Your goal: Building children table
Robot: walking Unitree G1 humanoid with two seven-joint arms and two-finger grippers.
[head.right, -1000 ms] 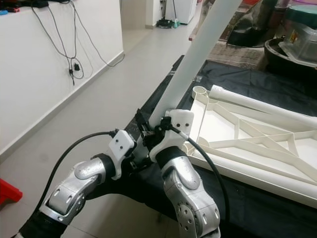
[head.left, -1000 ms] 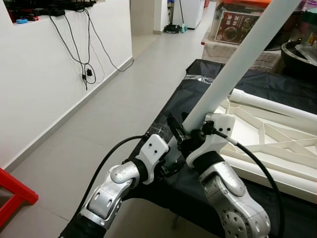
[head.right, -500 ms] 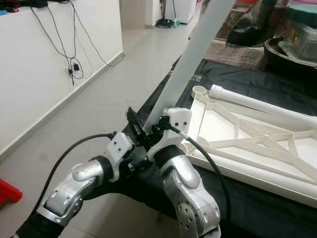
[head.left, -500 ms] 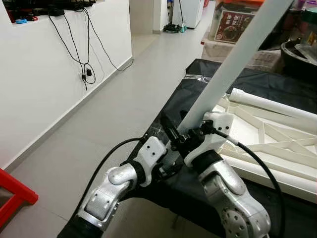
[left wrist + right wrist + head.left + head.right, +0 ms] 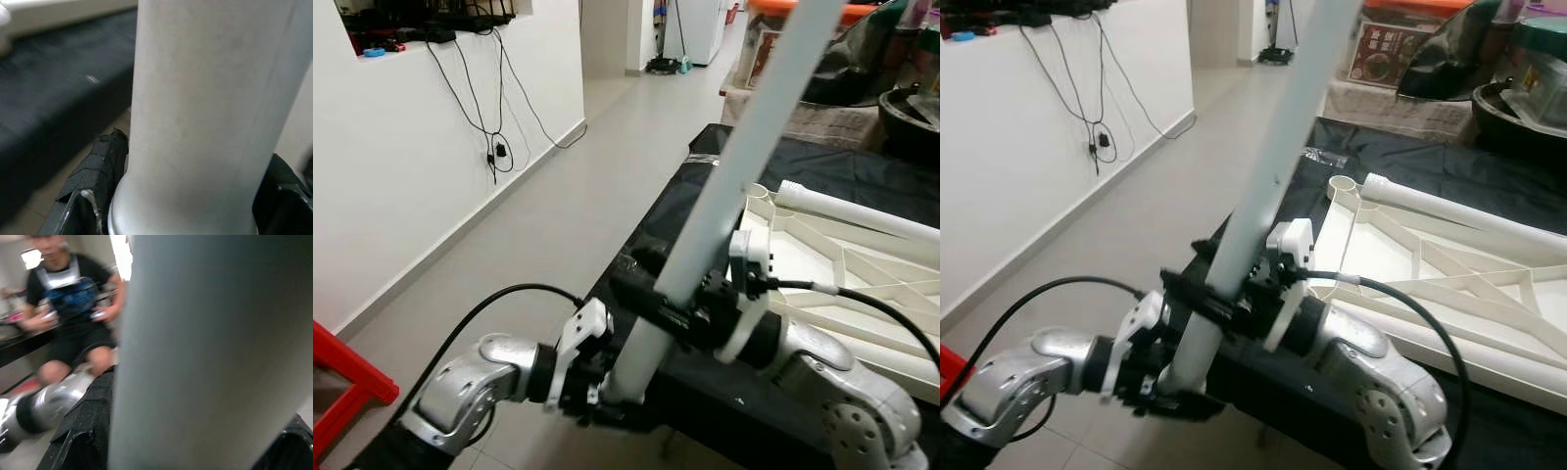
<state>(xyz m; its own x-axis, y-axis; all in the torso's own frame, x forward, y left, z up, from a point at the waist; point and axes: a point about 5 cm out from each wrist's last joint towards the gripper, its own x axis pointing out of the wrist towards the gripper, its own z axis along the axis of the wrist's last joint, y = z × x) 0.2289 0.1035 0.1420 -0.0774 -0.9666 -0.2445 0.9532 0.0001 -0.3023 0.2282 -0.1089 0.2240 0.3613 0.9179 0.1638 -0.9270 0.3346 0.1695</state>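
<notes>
A long white table leg (image 5: 744, 147) slants up from low in front of me to the top right. My left gripper (image 5: 619, 380) is shut on its lower end, and my right gripper (image 5: 677, 308) is shut on it a little higher. In the left wrist view the leg (image 5: 205, 122) sits between the black fingers (image 5: 93, 171). In the right wrist view the leg (image 5: 210, 357) is pressed beside a finger (image 5: 88, 421). The white table top (image 5: 847, 269) lies upside down on a black cloth (image 5: 822, 162) to the right, with another white leg (image 5: 862, 211) lying along its far side.
A white wall with hanging cables (image 5: 499, 147) runs along the left, with bare floor (image 5: 578, 196) between it and the cloth. A red frame (image 5: 342, 377) is at the lower left. Boxes (image 5: 1396, 49) and a dark pot (image 5: 1528, 93) stand behind the cloth. A seated person (image 5: 73, 308) holds controllers.
My left gripper has slid down to the leg's lower end. My right wrist has turned so its fingers cross the leg. The leg now stands steeper, and the camera has shifted.
</notes>
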